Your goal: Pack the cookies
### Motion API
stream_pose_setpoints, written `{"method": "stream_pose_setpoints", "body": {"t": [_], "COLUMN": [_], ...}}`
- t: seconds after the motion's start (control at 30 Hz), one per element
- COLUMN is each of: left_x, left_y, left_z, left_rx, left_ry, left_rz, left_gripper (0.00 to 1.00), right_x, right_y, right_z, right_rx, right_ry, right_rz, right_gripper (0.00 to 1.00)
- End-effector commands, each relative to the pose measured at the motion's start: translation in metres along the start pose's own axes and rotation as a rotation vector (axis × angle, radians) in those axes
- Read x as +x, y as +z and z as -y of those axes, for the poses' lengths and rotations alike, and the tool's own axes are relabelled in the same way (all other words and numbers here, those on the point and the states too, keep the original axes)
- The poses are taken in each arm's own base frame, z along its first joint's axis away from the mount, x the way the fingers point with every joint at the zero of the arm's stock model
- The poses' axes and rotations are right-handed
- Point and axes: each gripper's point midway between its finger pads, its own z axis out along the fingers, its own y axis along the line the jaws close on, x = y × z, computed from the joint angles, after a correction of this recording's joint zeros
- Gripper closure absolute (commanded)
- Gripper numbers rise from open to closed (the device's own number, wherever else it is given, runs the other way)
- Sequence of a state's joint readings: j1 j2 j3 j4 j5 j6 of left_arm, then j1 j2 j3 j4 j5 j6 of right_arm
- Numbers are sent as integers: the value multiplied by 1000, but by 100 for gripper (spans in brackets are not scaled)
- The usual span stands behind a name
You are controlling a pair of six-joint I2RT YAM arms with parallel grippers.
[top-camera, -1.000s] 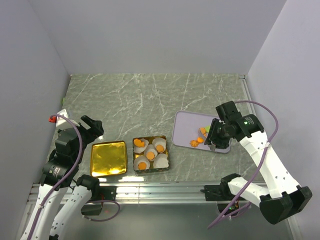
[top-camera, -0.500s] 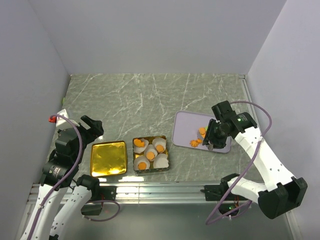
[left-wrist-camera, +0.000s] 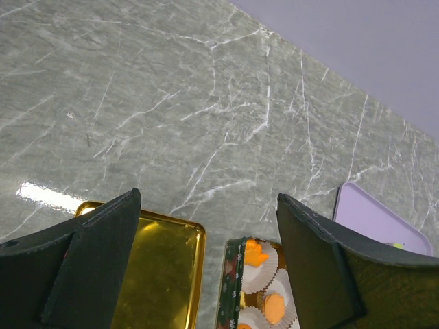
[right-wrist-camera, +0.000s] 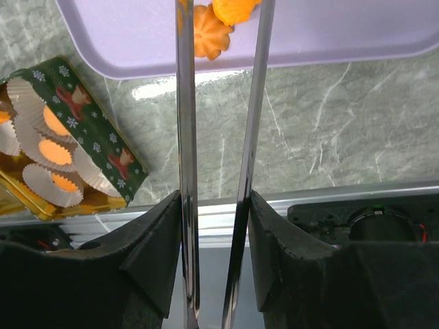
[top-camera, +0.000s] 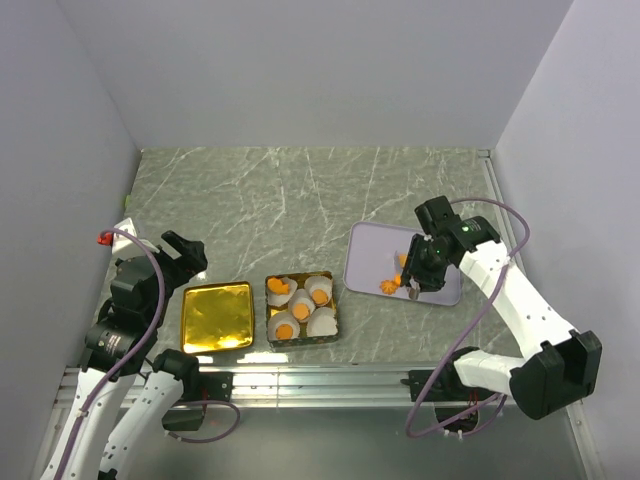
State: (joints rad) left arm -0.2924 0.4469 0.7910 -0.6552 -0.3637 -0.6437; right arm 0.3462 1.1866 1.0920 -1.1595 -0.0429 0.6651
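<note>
Orange cookies (top-camera: 388,285) lie on a lilac tray (top-camera: 365,250); a few more sit in white paper cups in the green tin (top-camera: 300,307). My right gripper (top-camera: 420,268) hangs over the tray's near part, shut on metal tongs (right-wrist-camera: 186,137). The tongs' two arms stand apart and run toward a ridged cookie (right-wrist-camera: 209,40) that shows between them; their tips are out of frame. In its own wrist view the right gripper (right-wrist-camera: 216,205) clamps both arms. My left gripper (top-camera: 185,255) stands open and empty above the left of the table; in its wrist view the left gripper (left-wrist-camera: 209,197) sits above a gold lid (left-wrist-camera: 154,274).
The gold lid (top-camera: 217,316) lies flat left of the tin. The tin (right-wrist-camera: 75,137) sits near the table's front metal rail (right-wrist-camera: 329,195). Grey walls close in the marble table (top-camera: 280,190) on three sides.
My right arm has swung left and slightly forward over the tray, bringing the tongs over the cookies. The left arm has not moved.
</note>
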Motion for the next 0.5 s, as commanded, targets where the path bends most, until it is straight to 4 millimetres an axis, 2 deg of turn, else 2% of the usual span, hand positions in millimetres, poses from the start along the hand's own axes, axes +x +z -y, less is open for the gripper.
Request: {"method": "stream_pose_setpoints", "body": {"t": [0.0,0.47], "left_x": [-6,-5], "left_y": [1,2], "left_z": [4,6], "left_rx": [12,19], "left_ry": [-2,4], "left_rz": [18,13], "left_gripper": [14,15], "right_x": [-15,-20], "right_y": [-2,-23], "right_z": [-9,-17], "right_rx": [-27,-54], "right_ry": [-10,-6], "right_rz": [45,58], "right_gripper": [53,57]}}
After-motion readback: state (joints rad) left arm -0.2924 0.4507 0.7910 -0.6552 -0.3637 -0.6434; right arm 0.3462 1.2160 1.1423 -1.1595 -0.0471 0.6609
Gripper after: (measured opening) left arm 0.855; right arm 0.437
